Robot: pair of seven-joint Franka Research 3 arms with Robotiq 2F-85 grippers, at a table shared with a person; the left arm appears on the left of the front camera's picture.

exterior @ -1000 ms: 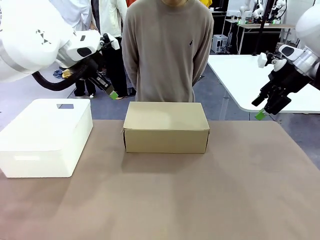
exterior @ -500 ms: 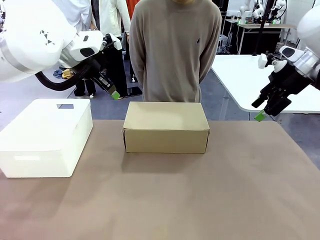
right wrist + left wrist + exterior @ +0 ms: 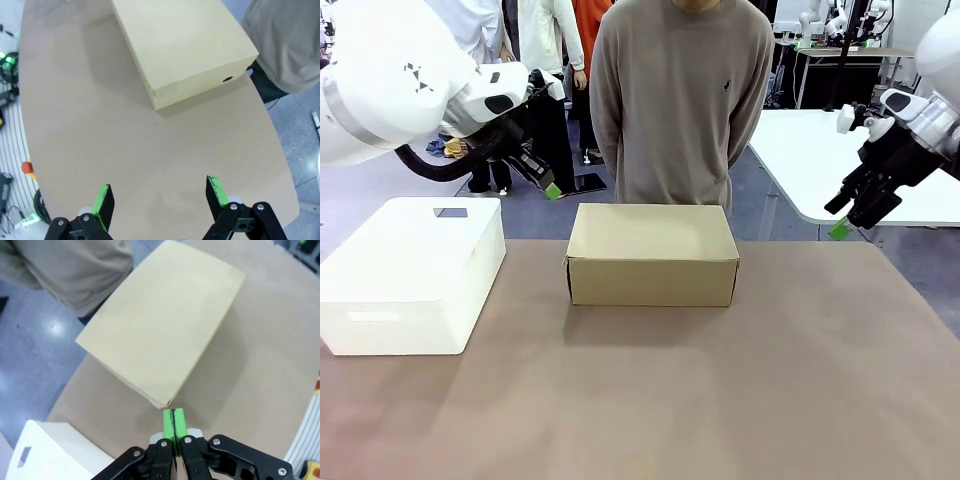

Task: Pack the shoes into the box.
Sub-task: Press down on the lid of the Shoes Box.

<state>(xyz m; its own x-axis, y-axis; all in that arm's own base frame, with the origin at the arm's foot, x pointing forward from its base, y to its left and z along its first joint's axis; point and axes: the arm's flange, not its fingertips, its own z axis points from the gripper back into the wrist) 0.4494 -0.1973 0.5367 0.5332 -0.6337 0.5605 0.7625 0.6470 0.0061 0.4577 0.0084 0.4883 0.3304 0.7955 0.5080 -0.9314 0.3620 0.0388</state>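
Sitting closed on the table, the box at the far middle, person standing behind it, white box lying at left, left gripper hovering clenched and empty, right gripper hanging released at far right.

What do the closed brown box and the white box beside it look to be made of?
The brown box: plain matte cardboard, judging by its flat tan faces, crisp folded edges and a small round hole in one end wall. The white box: smooth, rounded corners and a cut-out handle slot suggest plastic or foam, though the pictures leave that open.
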